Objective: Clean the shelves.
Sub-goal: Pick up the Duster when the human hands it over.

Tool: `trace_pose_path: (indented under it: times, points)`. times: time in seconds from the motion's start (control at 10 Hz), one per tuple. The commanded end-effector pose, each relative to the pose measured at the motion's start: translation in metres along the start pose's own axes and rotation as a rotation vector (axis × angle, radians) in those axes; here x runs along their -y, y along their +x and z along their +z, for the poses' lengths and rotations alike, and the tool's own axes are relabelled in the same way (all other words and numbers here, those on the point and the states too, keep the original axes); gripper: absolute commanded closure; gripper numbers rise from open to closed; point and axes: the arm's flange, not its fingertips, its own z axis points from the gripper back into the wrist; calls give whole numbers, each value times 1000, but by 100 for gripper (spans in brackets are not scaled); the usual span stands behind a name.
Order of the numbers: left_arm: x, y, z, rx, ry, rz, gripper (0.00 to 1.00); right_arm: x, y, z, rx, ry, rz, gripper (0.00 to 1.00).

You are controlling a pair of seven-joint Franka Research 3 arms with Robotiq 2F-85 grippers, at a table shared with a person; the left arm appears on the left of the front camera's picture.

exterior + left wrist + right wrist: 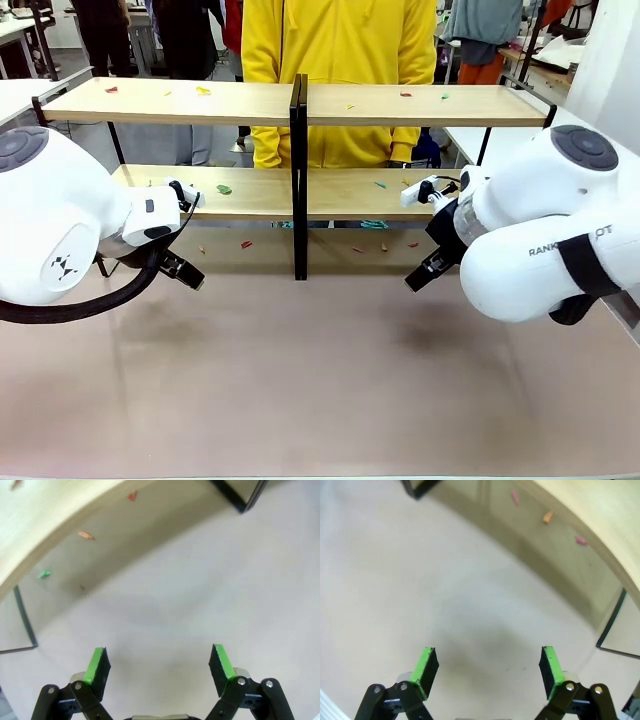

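Shelves (260,102) span the upper half of the front view, long axis left–right, just beyond both pincers. Left gripper (185,272) and right gripper (420,277) are spread wide and empty, either side of the centre post (298,180) — each about equally near its half.

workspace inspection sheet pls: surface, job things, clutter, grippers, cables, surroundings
surface: table pale and flat, no spills or damage seen
job's things: shelves upright, two light-wood boards on a black frame with a centre post
clutter: small coloured scraps on both boards and on the table under the shelves
grippers: left gripper open, holding nothing; right gripper open, holding nothing; both over the table in front of the shelves
cables: black cable loops under the left arm
surroundings: person in a yellow top stands behind the shelves; more people farther back
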Motion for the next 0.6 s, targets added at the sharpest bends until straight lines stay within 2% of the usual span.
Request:
trace_pose_path:
  times: [0.0,0.1,0.2,0.3,0.5]
  points:
    - [6,-10,92,92,-85,59,0,8,-1,95,-11,86,-33,0]
    - [6,-23,142,179,-199,27,0,12,-10,144,13,126,-68,0]
    - [4,-41,195,269,-274,-15,0,12,-20,193,87,128,-66,0]
    - [-3,-62,228,358,-325,-88,0,18,-29,228,162,133,-55,0]
    - [-16,-105,283,507,-393,-168,0,27,-46,298,321,40,-77,0]
